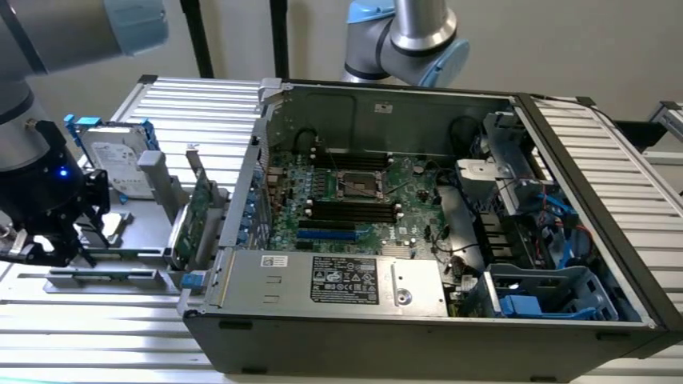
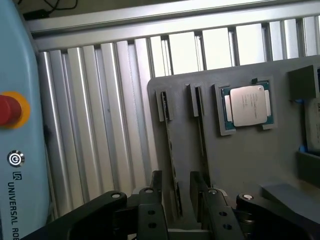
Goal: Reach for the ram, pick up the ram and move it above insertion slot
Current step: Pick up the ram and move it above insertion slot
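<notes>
The gripper (image 2: 177,195) stood with its two black fingers (image 2: 156,200) spread apart, one on each side of the ram (image 2: 171,145), and no contact with it could be made out. The ram sat on its long edge in a grey holder tray (image 2: 240,160), seen edge-on as a thin dark strip. Its long axis ran from between the fingers to a small notched end post (image 2: 163,106), roughly in line with the ribs of the aluminium table (image 2: 100,125). A second stick (image 2: 202,135) stood just beside it and parallel, and a processor chip (image 2: 247,105) lay flat in a recess of the same tray.

In the exterior view the gripper (image 1: 48,248) hung low over the holder tray (image 1: 107,278) at that view's left, outside the open computer case (image 1: 427,336). A hard drive (image 1: 112,164) and an expansion card (image 1: 197,216) stood upright nearby. The insertion slot (image 1: 353,210), one of several parallel black sockets on the motherboard (image 1: 411,180), ran across the view inside the case, above the shorter blue slot (image 1: 329,234) and well apart from the ram.
</notes>
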You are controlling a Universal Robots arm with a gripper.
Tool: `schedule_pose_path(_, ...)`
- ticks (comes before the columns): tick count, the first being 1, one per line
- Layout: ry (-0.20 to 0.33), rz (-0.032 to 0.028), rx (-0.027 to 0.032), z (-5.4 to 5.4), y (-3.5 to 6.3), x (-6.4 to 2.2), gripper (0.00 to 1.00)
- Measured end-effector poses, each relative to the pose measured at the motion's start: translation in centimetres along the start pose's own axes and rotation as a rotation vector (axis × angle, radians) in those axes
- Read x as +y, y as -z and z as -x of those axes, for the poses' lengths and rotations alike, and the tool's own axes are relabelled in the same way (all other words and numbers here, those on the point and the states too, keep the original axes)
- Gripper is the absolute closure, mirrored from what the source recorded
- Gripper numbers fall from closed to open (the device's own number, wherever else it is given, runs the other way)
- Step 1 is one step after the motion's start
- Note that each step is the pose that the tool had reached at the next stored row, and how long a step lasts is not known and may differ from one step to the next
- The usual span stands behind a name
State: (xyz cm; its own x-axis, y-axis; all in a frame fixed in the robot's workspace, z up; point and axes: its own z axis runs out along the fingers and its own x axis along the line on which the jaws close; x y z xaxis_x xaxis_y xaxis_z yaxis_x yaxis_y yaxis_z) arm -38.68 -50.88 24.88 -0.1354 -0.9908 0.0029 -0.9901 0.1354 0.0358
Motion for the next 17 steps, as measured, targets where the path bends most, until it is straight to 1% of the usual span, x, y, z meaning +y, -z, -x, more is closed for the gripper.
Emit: schedule_pose_path(17,0.006,-0.0004,0.0002,0.0,-3.08,-0.12,0.64)
